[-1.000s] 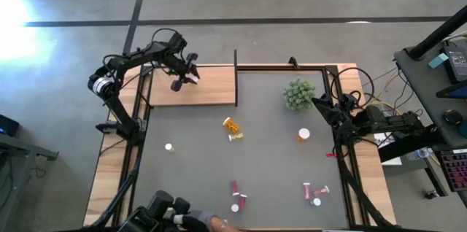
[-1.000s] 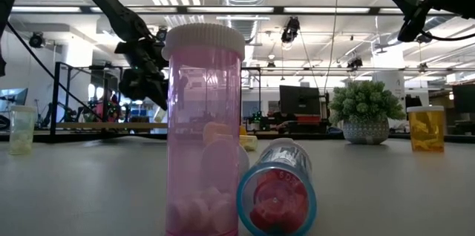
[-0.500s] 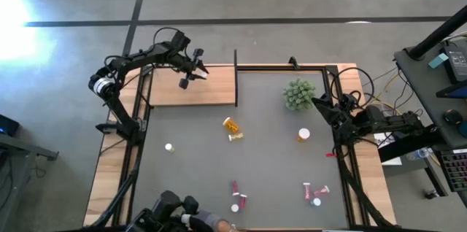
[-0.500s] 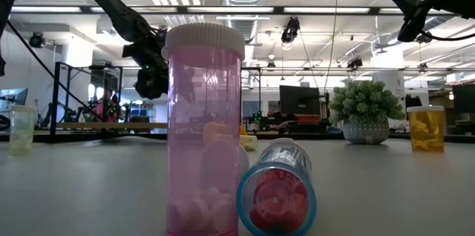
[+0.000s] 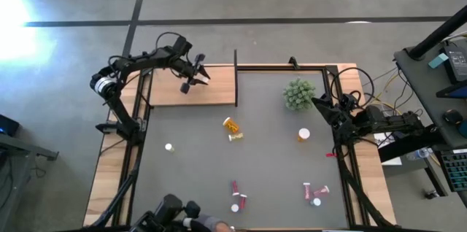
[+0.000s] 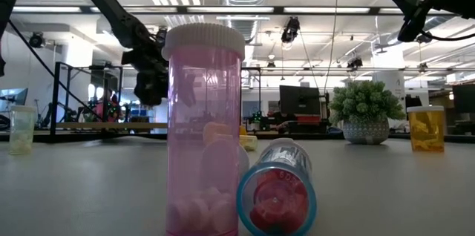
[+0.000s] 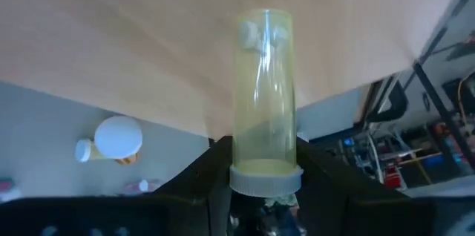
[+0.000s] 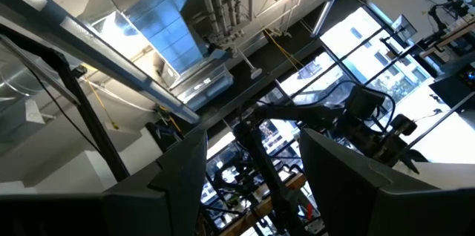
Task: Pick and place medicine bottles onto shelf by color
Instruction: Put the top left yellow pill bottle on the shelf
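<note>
Shelf (image 5: 164, 95) of light wood at the far left corner of the grey mat (image 5: 270, 159), long side running across the table, thin black post (image 5: 235, 60) upright at its right end. Green plant (image 5: 299, 93) at the far right of the mat.

Left gripper (image 5: 191, 80) over the right half of the board, above it and not touching, clamped tight on a yellowish bottle (image 7: 263, 95). Gripped at the white-capped end between the two dark fingers (image 7: 200, 184), long axis straight out in line with them, base pointing away toward the board. Clear walls, a few pale pills near the far end.

Right gripper (image 5: 319, 102) parked at the mat's right edge just beside the plant, tipped up toward the ceiling, its fingers (image 8: 178, 184) spread apart with nothing between them.

Loose on the mat: lying orange bottle (image 5: 231, 125) near the middle; upright orange bottle (image 5: 303, 135) to its right, cap up; pale bottle (image 5: 169, 147) upright near the left edge. Two pink clusters at the near edge, left cluster (image 5: 238, 197) and right cluster (image 5: 315, 192). Of the left one, tall pink bottle (image 6: 204, 132) upright, tipped pink bottle (image 6: 276, 191) on its side just beside it, round end toward the low camera.
</note>
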Available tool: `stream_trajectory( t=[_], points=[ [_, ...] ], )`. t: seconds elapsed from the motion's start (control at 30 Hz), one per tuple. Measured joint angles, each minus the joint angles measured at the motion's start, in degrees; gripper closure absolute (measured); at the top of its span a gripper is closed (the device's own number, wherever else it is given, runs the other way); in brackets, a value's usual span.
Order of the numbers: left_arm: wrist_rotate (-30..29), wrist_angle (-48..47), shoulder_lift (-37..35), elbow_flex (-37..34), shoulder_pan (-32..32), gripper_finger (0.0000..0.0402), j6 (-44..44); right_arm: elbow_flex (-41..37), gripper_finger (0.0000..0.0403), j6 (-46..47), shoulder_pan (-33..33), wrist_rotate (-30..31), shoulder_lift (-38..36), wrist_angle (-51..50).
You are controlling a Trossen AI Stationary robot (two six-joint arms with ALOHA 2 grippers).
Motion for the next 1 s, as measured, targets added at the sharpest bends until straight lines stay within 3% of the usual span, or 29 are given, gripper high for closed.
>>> stream_trajectory(
  t=[0.33, 1.0],
  points=[
    [2.07, 3.57, -0.02, -3.07, 0.0, 0.0293, -3.52, -0.02, 0.0197, 0.0, 0.0, 0.0, 0.0, 0.0],
    [5.96, 10.09, -0.09, -2.58, 0.0, 0.0293, -0.18, -0.01, 0.0197, -0.02, -0.02, -0.01, 0.02, 0.0]
  ],
)
